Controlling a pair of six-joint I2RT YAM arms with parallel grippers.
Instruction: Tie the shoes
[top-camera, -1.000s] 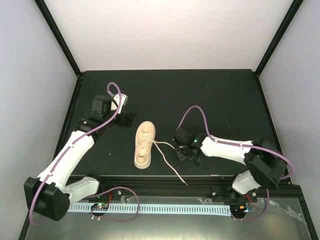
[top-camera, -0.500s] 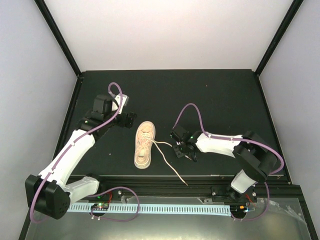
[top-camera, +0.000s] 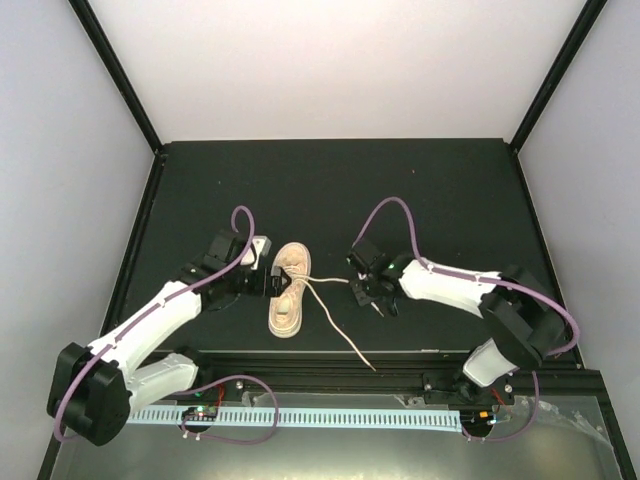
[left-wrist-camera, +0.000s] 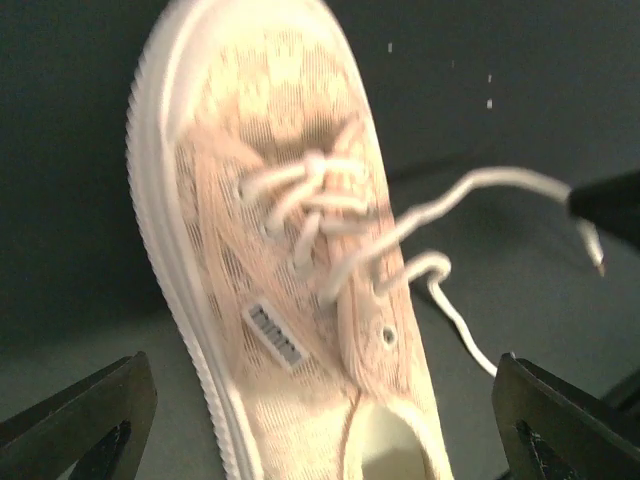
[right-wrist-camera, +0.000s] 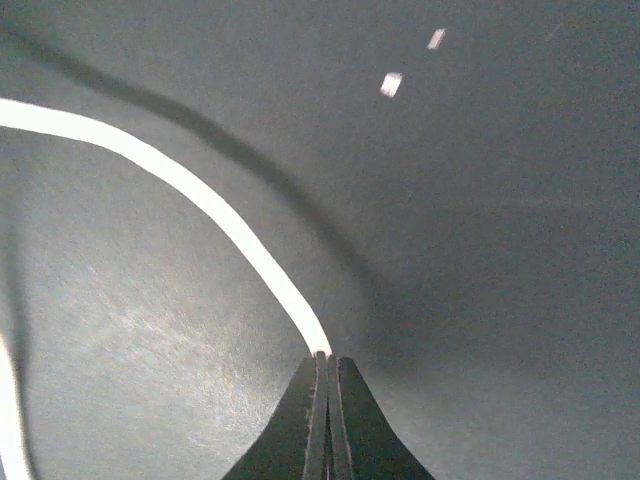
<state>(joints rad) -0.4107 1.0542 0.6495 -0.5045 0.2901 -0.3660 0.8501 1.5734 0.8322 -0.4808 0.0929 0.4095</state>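
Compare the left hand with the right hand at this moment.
The left hand is open wide, facing the sneaker; the right hand is shut on a lace. The left hand is at the sneaker, the right hand off to its side. Both are dark two-finger hands.

The black table carries the beige sneaker, one loose lace trailing toward its near edge.

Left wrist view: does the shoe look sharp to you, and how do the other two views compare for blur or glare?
Left wrist: the shoe is soft throughout, nothing truly in focus. Right wrist: the lace is fairly crisp and casts a broad soft shadow; a faint sheen shows on the table. Top external: sharp and evenly lit.
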